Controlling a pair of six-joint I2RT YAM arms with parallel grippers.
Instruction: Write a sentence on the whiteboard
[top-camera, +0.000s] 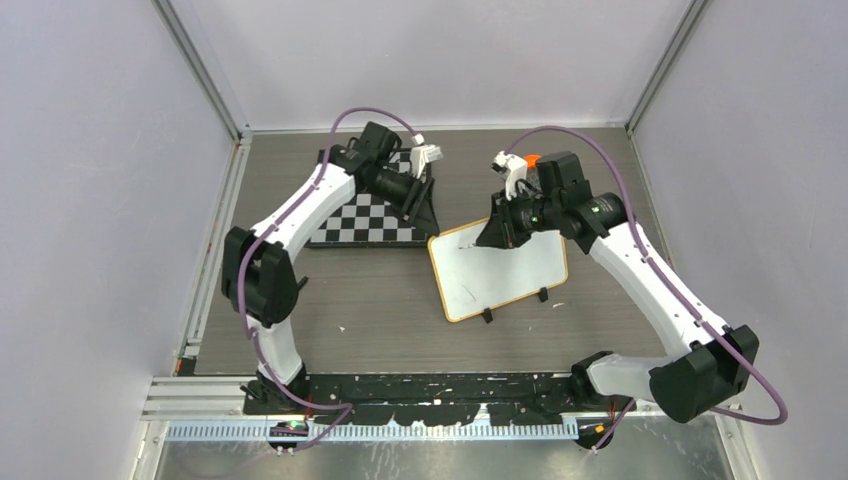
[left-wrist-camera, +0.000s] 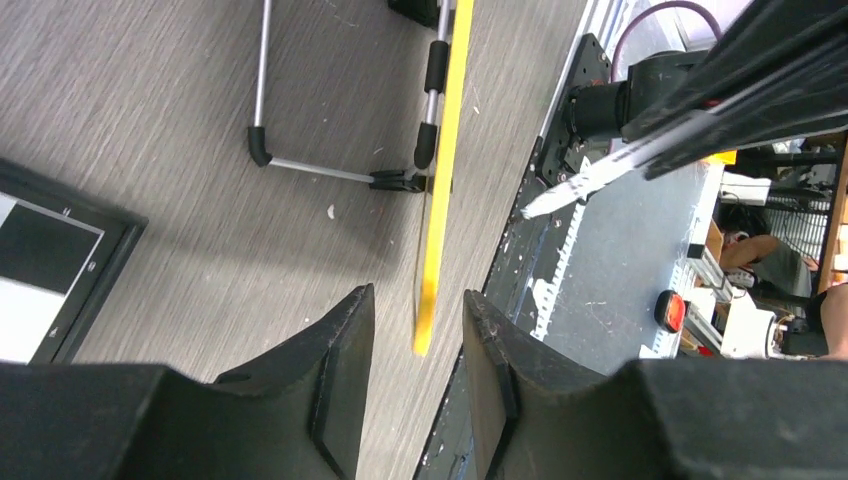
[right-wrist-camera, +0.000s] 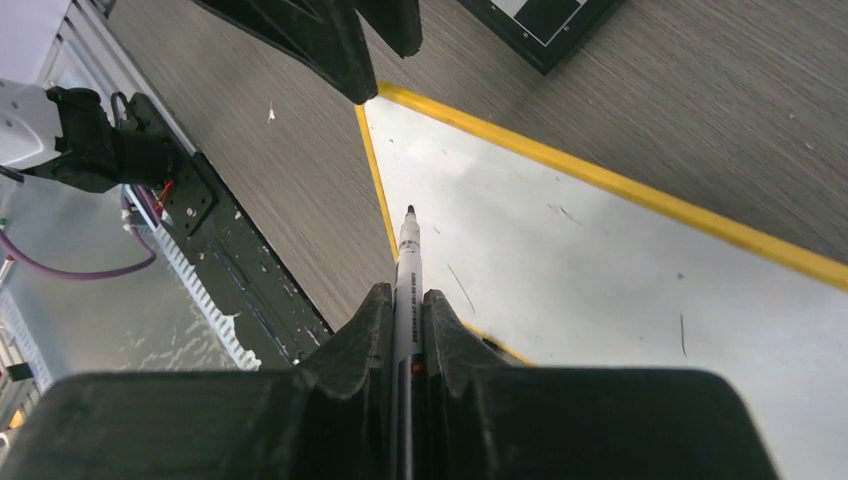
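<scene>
The whiteboard (top-camera: 505, 275) lies just right of the chessboard (top-camera: 365, 222), propped on small feet (top-camera: 487, 316). It looks light, stiff and slick-faced, so it will likely skid or rock under pen pressure. Its yellow rim (left-wrist-camera: 440, 150) is the place to pinch.

The left claw (left-wrist-camera: 418, 305) straddles that rim at the corner nearest the chessboard, jaws apart, seemingly not pinching. The right claw (right-wrist-camera: 408, 300) is clamped on a marker (right-wrist-camera: 409, 245), its tip held off the board's face, a little in from that same corner. The chessboard crowds the left arm.
</scene>
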